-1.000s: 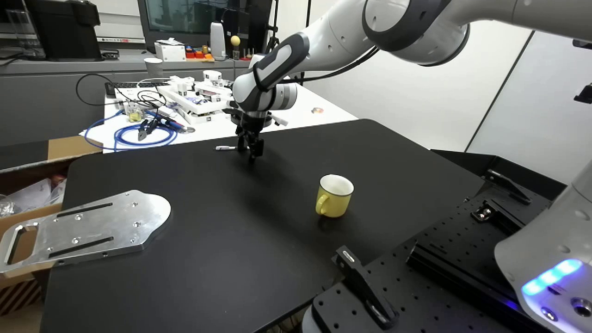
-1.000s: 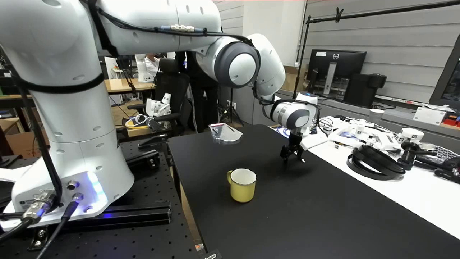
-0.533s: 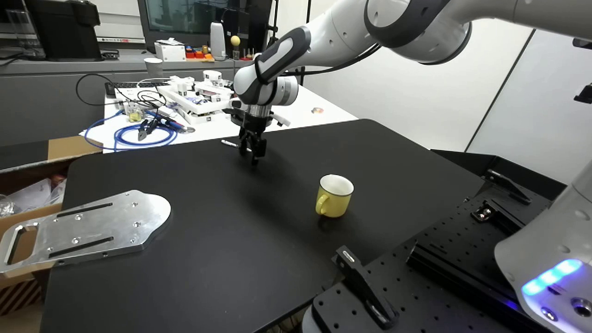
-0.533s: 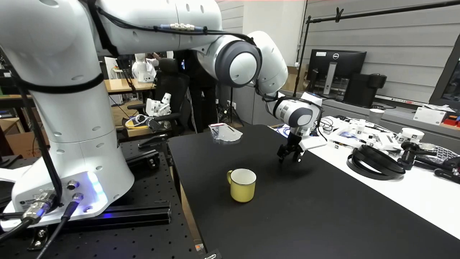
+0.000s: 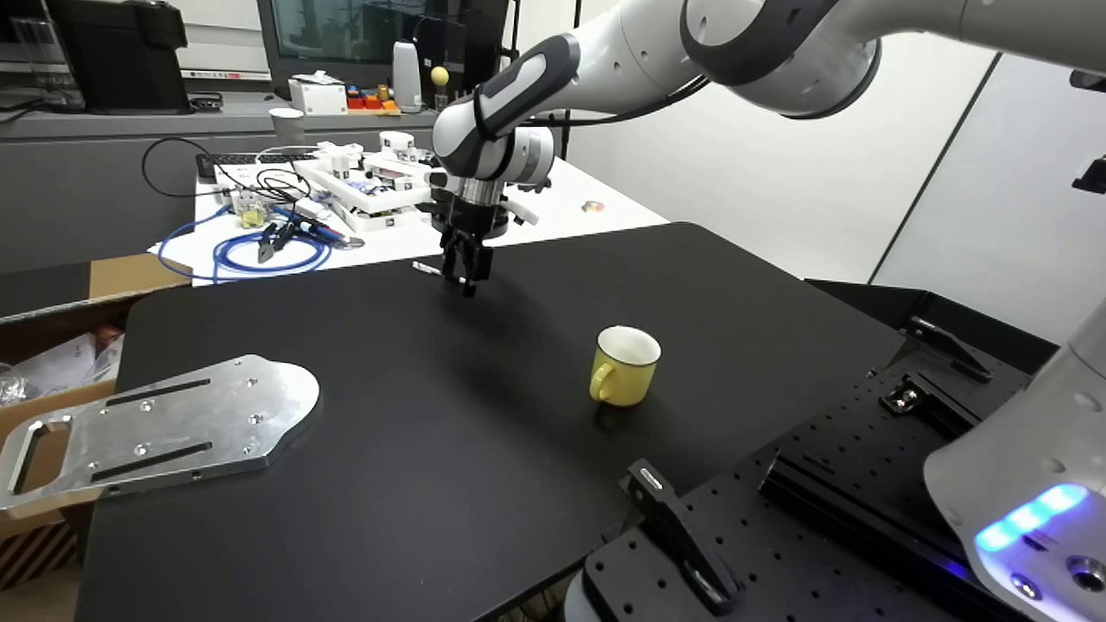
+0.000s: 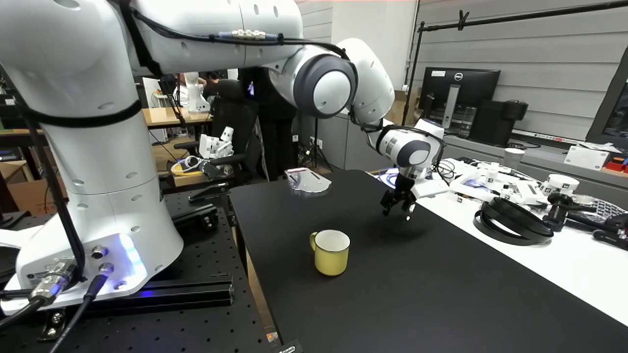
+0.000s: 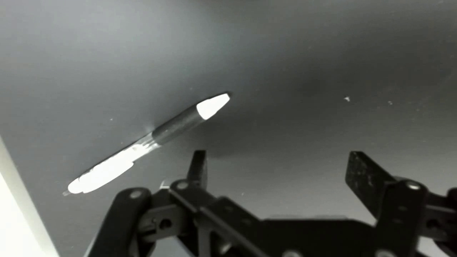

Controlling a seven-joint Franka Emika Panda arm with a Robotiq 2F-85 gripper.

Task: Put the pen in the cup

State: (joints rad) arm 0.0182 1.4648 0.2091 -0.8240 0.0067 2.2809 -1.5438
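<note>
Bright light filled both exterior views, soft shadows lying on the black tabletop (image 5: 415,466); the wrist view was nearly colourless, the white parts of the pen (image 7: 150,142) burnt out.

In an exterior view, the monitor (image 6: 473,93) bears a DELL logo (image 6: 458,76) near its top edge, beside an unreadable label (image 6: 438,73).

Beyond the black tabletop (image 6: 441,294) and the white table (image 6: 564,269) beside it, an exterior view shows slatted grey wall panels (image 6: 539,49), a grey counter (image 6: 601,184), a black office chair (image 6: 235,122), a wooden table (image 6: 157,116) and some brownish floor (image 6: 159,159)
</note>
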